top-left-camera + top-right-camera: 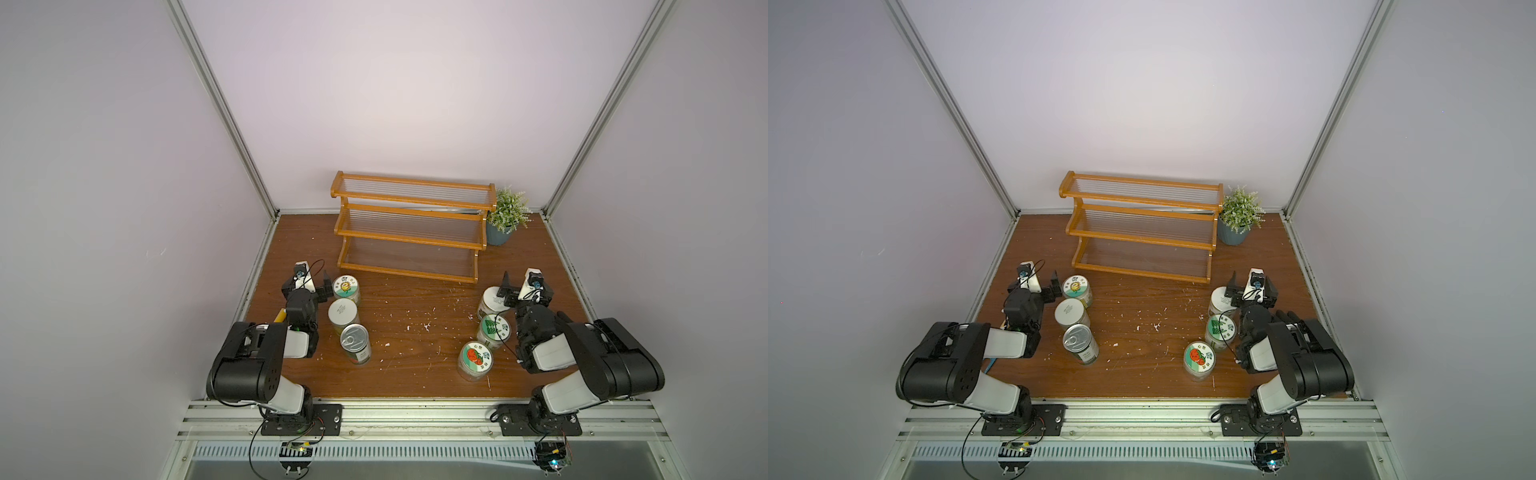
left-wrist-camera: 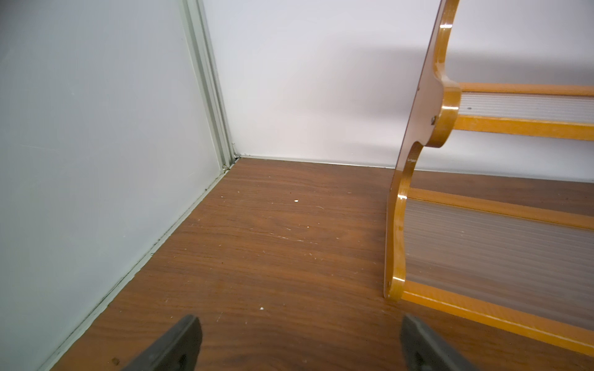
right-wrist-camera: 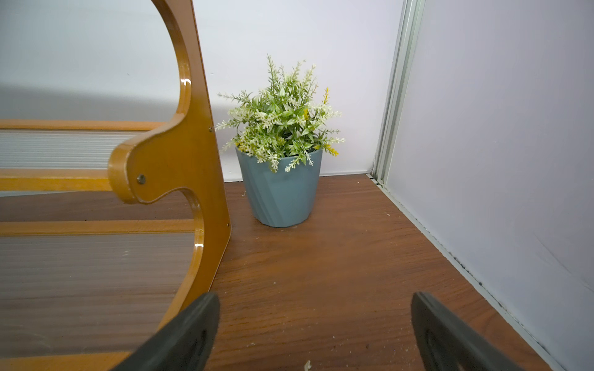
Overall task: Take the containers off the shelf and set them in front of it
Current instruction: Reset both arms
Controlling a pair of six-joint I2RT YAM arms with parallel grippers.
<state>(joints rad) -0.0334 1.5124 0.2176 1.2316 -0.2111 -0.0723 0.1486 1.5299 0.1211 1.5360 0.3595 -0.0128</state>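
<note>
Both arms (image 1: 249, 361) rest low, left gripper (image 2: 299, 324) and right gripper (image 3: 316, 302) spread wide on nothing. Beyond them the three-tier shelf (image 1: 411, 238) stands bare; all six containers (image 1: 475, 355) stand on the tabletop (image 1: 415, 353) before it: five white-lidded jars (image 1: 343, 312), likely light and slick, and a stiffer pull-tab can (image 1: 354, 337), best gripped round the sides

Shelf (image 1: 411, 226): orange-brown frame, clear ribbed panels. Beside the shelf, pot (image 1: 498, 236): grey-blue, foliage green with white tips. Before the shelf: red-fruit jar (image 1: 476, 356), green-leaf jar (image 1: 494, 326), yellow-flower jar (image 1: 345, 286), all white-lidded; can (image 1: 354, 336), silver top, green label. Table (image 1: 415, 299): dark brown wood grain, white flecks.
</note>
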